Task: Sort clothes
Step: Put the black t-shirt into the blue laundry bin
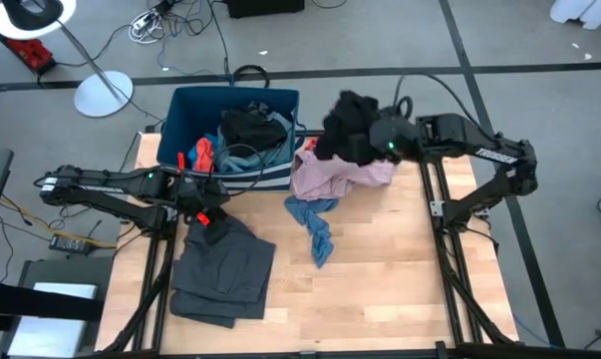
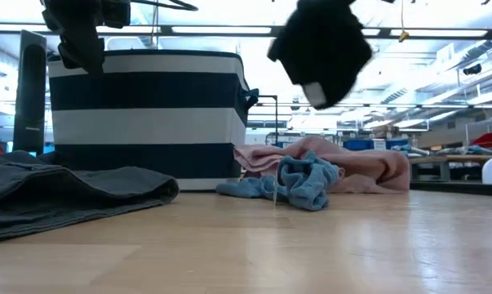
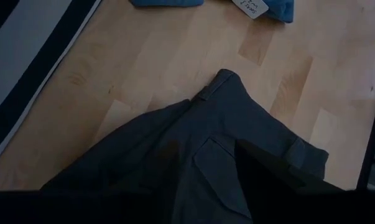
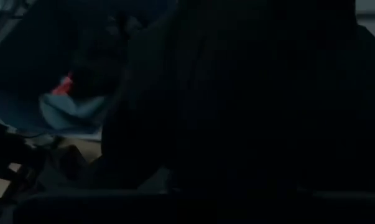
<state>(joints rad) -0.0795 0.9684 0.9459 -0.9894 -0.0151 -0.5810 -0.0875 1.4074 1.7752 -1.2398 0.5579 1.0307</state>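
While the right gripper [image 1: 365,140] has its fingers clamped on the limp, light black garment [image 2: 321,45] above the far worktop [image 1: 380,269], the left gripper [image 1: 212,211] fingers stand apart over the dark grey trousers [image 1: 223,271]; their waistband suits gripping.

Overhead camera looks down at a slant; low camera sits level with the desk [image 1: 380,269]; both share the striped bin [image 2: 148,114].

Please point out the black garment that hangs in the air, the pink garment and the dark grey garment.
black garment [image 2: 321,45]: low view, middle of the hanging bundle.
pink garment [image 1: 325,175]: high view, middle of the heap.
dark grey garment [image 1: 223,274]: high view, middle of the flat cloth.
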